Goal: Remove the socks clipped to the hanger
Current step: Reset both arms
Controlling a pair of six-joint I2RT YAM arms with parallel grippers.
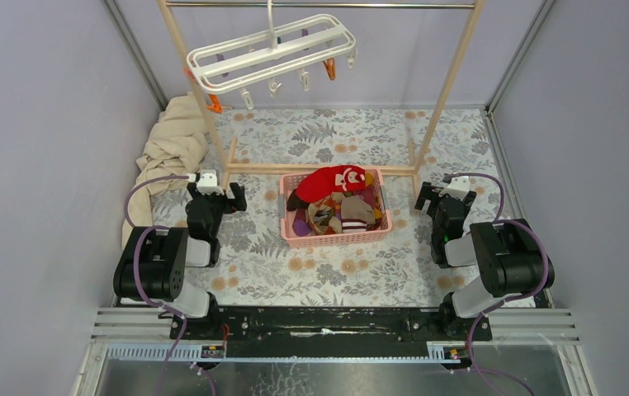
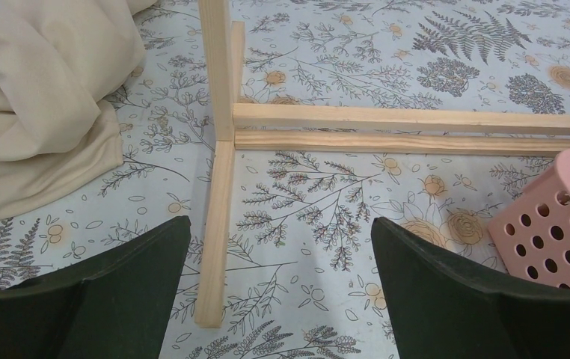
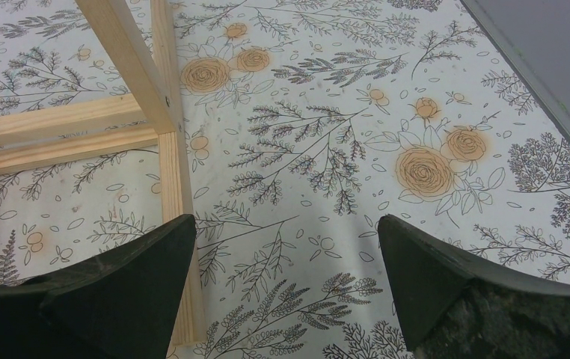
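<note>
Left gripper (image 2: 278, 224) and right gripper (image 3: 286, 224) sit low over the flowered table (image 1: 336, 272), black fingers (image 2: 140, 284) spread wide with nothing between them, each beside one foot of the wooden rack (image 1: 328, 168). Between the two arms a pink basket (image 1: 295, 235) holds a heap of socks (image 1: 332, 183), a red one on top. Farther back the white hanger (image 1: 271, 51) hangs tilted by its hook from the rack's metal rail (image 1: 377, 5), clips (image 1: 304, 80) dangling beneath.
</note>
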